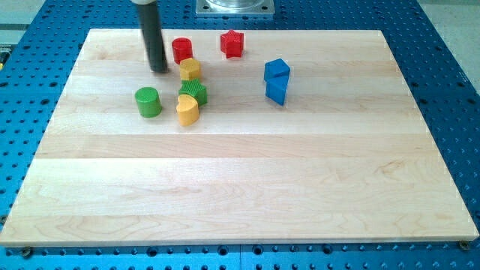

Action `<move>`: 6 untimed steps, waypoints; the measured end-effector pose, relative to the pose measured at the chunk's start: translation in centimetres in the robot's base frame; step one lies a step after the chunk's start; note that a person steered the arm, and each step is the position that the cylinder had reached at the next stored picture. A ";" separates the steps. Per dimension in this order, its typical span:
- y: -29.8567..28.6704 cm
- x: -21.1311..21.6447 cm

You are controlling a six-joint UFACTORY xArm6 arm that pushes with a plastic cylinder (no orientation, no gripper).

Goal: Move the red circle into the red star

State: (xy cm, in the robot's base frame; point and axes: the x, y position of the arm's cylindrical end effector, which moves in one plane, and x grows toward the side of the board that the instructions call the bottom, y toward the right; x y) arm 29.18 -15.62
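The red circle (181, 49) stands near the view's top, left of centre. The red star (232, 43) sits to its right, with a gap about one block wide between them. My tip (158, 69) is on the board just left of and slightly below the red circle, close to it but not visibly touching. The dark rod rises from the tip to the view's top edge.
A yellow block (190, 70) sits just below the red circle. A green star-like block (193, 92) and a yellow heart (187, 110) lie below it. A green cylinder (148, 101) is at left. Two blue blocks (277, 70) (276, 91) stand at right. The wooden board (247, 180) lies on a blue perforated table.
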 end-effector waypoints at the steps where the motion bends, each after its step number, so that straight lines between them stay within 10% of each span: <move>1: 4.9 -2.2; 6: 9.1 6.3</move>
